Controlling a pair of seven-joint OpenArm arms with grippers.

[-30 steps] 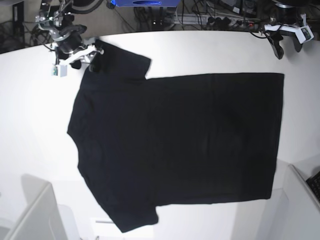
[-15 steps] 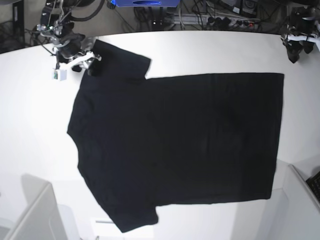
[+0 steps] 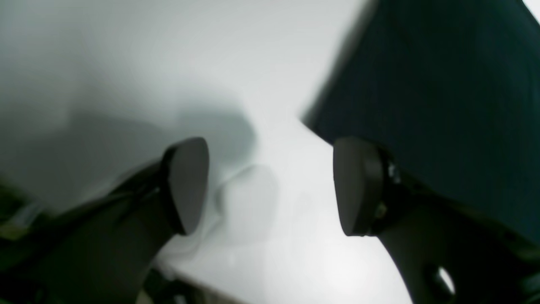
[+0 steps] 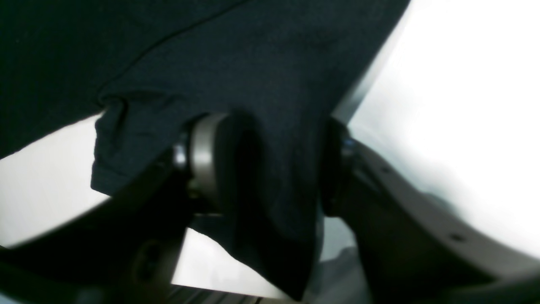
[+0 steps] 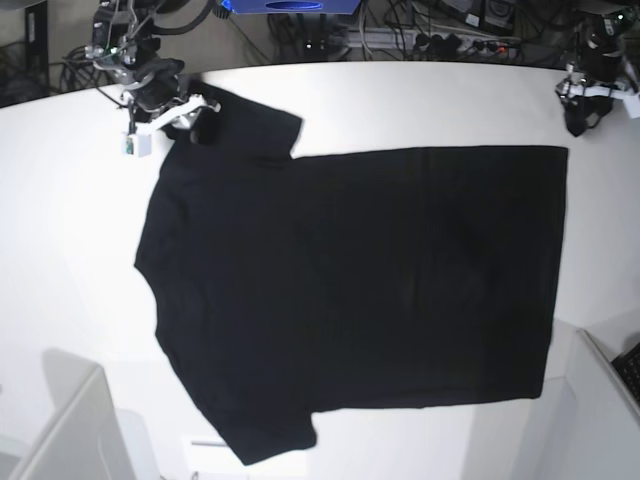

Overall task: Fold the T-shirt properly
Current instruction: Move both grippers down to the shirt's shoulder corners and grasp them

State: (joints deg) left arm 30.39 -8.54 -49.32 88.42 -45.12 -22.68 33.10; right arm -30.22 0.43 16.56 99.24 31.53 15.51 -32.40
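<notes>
My right claw (image 4: 270, 169) is closing on a sleeve fold of the T-shirt (image 5: 350, 290), its fingers still open. The rest of the shirt lies flat on the white bench (image 5: 60, 240). My left claw (image 3: 270, 185) hovers open, the hem corner just beside it.

a plain black t-shirt (image 5: 350, 290) is seen on a white worktop (image 5: 60, 250); no print is shown.
</notes>
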